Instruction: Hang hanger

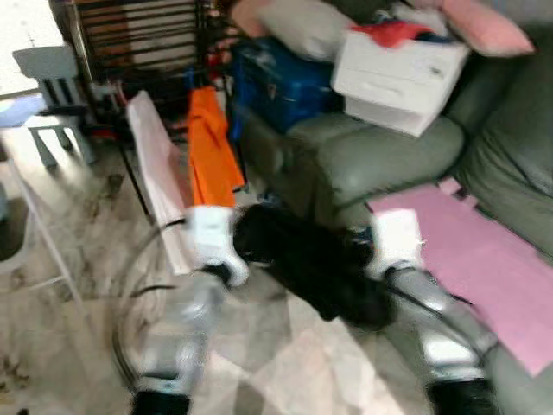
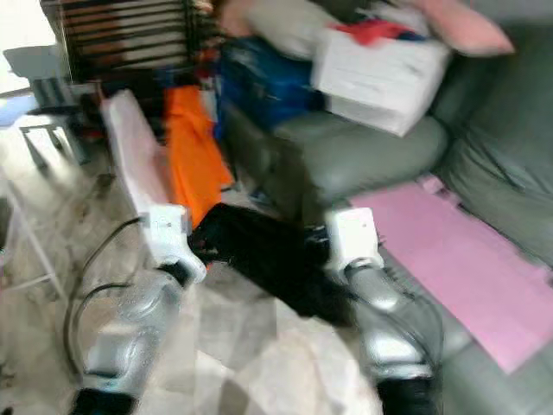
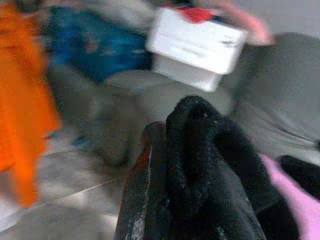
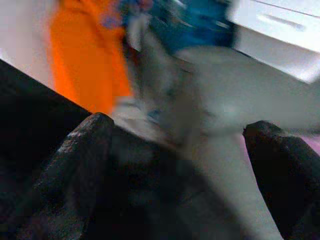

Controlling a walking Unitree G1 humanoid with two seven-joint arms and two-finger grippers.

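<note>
a: garment (image 1: 311,264), black, sags between both grippers beside the green sofa (image 1: 380,160). no hanger visible.

b: left gripper (image 3: 165,165) clenched on it; right gripper (image 4: 180,165) spread, unclear. blur suggests walking; it could slip.

1. A lived-in room of a home is shown, probably a living room, though the views are blurred.
2. A grey-green sofa (image 1: 371,160) is seen, piled with a white box (image 1: 399,76), a blue bag (image 1: 281,82) and cushions (image 1: 484,26).
3. An orange garment (image 1: 210,147) is hung on a drying rack (image 1: 147,39).
4. A marbled tile floor (image 1: 86,285) and a small stool (image 1: 54,95) are seen.
</note>
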